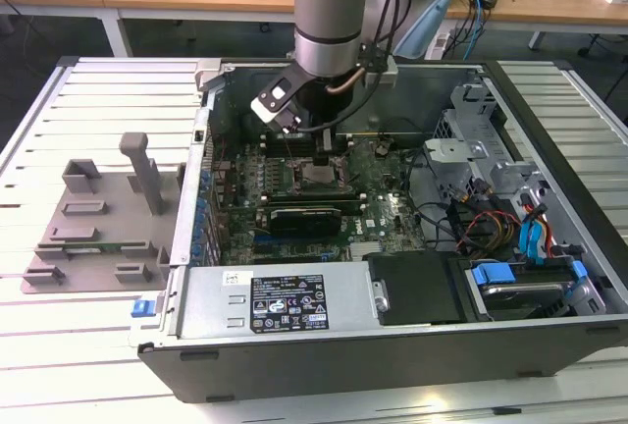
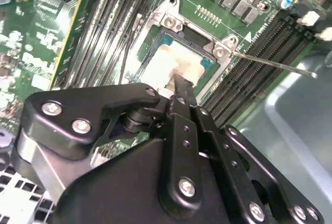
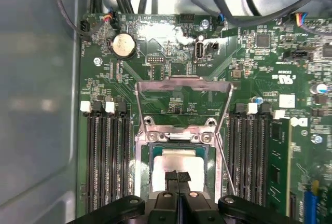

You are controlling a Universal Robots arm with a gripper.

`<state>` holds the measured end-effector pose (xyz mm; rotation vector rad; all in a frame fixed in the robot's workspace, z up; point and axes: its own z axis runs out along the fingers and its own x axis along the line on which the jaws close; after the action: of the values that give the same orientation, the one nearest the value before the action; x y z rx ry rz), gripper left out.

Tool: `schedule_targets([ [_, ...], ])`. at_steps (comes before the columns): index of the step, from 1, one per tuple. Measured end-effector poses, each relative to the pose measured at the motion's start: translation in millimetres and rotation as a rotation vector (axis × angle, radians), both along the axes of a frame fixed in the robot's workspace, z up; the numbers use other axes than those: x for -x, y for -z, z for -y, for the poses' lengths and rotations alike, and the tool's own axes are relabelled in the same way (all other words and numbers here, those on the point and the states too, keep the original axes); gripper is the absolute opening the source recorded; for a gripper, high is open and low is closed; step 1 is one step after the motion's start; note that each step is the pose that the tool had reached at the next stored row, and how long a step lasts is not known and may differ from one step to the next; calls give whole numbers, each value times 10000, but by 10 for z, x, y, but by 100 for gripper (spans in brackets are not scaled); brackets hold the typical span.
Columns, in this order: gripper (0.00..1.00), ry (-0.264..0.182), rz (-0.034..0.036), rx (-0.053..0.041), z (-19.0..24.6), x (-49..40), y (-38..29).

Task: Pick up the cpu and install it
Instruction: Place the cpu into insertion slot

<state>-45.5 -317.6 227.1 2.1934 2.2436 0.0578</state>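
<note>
The cpu (image 3: 176,159), a pale silvery square, lies flat inside the socket on the green motherboard (image 3: 171,53); in the second wrist view the cpu (image 2: 174,60) sits in the same metal surround. The socket's load plate (image 3: 182,85) stands raised and its thin lever (image 2: 275,64) sticks out sideways. My gripper (image 3: 178,176) hangs right over the chip's near edge, its two black fingers pressed together with nothing between them. From the exterior view, my gripper (image 1: 324,152) reaches down into the open computer case (image 1: 324,355) above the socket (image 1: 320,177).
Black memory slots (image 3: 106,162) flank the socket on both sides. A long black card (image 1: 306,218) lies just in front of it. A power supply (image 1: 285,301), cables (image 1: 471,218) and blue drive clips (image 1: 491,275) fill the case. A grey fixture tray (image 1: 98,218) sits at the exterior view's left.
</note>
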Motion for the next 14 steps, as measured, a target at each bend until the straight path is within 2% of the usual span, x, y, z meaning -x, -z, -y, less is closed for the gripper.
schedule_targets([
  [1, 11, 0, 1, 34, 0, 0, -76],
  [2, 11, 1, 1, 129, -2, 0, -147],
  [3, 11, 0, 1, 184, -2, 0, -184],
  [14, 11, 0, 1, 196, -2, 0, -200],
])
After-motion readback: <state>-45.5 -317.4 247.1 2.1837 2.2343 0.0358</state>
